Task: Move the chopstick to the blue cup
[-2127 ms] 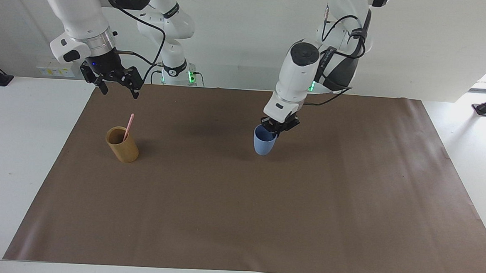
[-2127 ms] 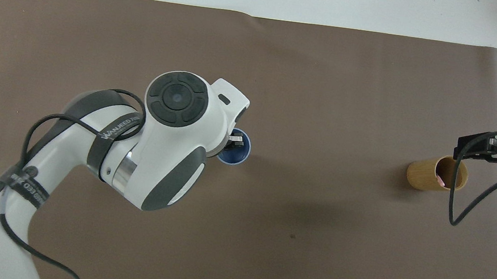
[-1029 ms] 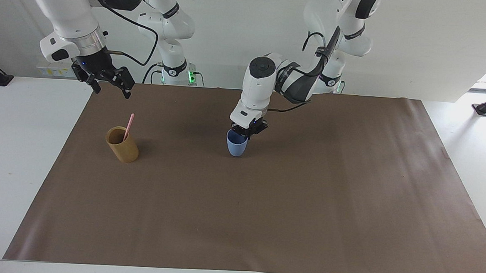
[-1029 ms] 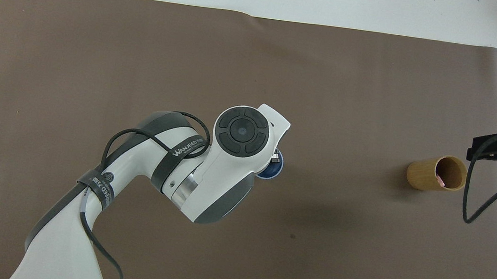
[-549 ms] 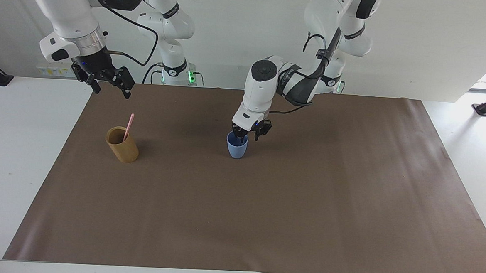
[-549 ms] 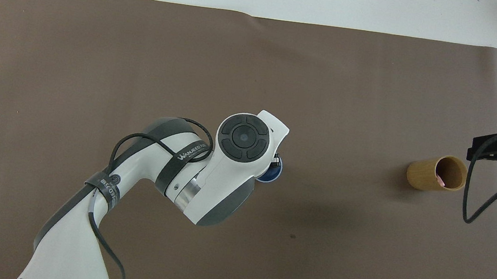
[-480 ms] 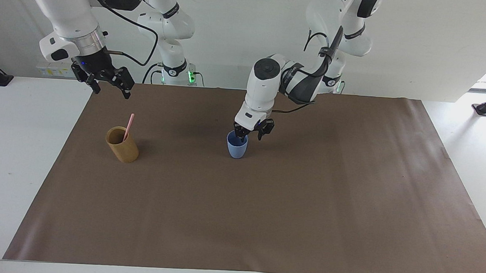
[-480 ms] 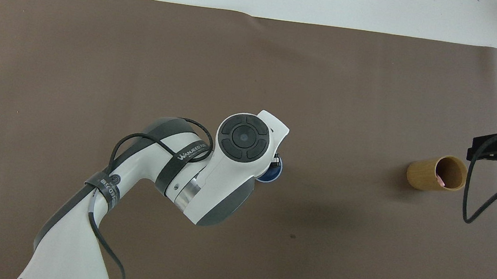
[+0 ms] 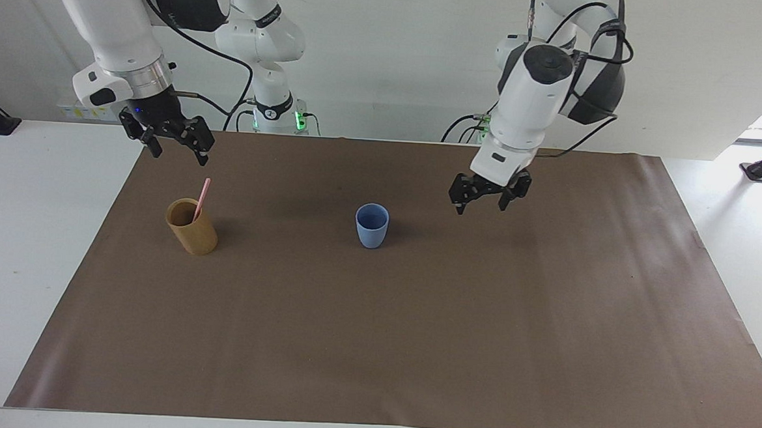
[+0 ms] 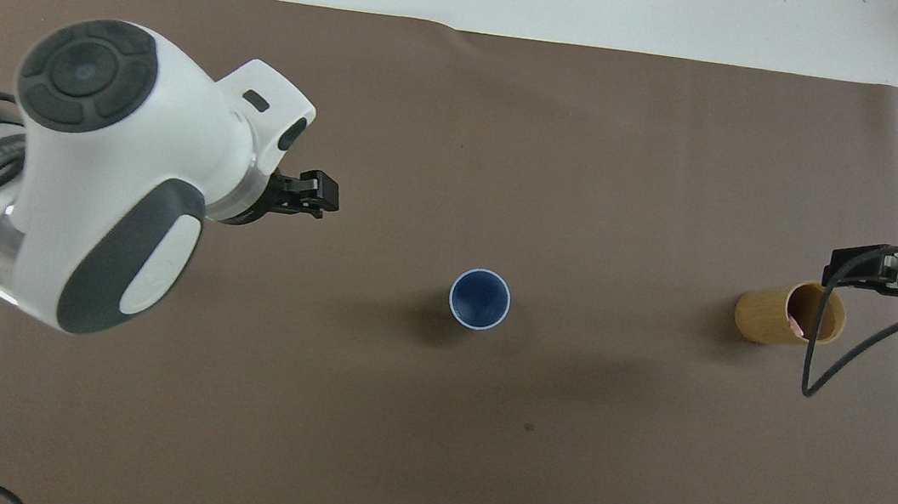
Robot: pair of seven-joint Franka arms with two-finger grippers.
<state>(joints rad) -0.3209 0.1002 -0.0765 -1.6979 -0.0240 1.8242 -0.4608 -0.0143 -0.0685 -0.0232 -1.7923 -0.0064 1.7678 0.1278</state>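
The chopstick (image 9: 202, 199) stands tilted in the tan bamboo-coloured cup (image 9: 192, 227), its lower end inside and its pale-pink upper part sticking out above the rim. In the overhead view only a small pink tip (image 10: 798, 327) shows inside the cup's mouth (image 10: 789, 313). This tan cup sits on the brown mat (image 9: 374, 344) toward the right arm's end of the table, standing straight.

The blue cup (image 9: 372, 225) stands upright near the middle of the mat, well apart from the tan cup, with its mouth open upward and nothing visible inside it (image 10: 479, 298). Nothing touches it.

The right gripper (image 9: 174, 144) hangs in the air above the mat's edge close to the robots, near the tan cup but above it and clear of the chopstick. Its jaws are spread and hold nothing. In the overhead view it shows at the picture's edge (image 10: 875, 274), just beside the tan cup's rim.

The left gripper (image 9: 483, 198) hovers over bare mat toward the left arm's end of the table, beside the blue cup and apart from it. Its jaws are spread as well, with nothing between them. From overhead, its black tips (image 10: 317, 193) poke out from under the arm's large white wrist.

The white table (image 9: 34, 235) shows around the mat.
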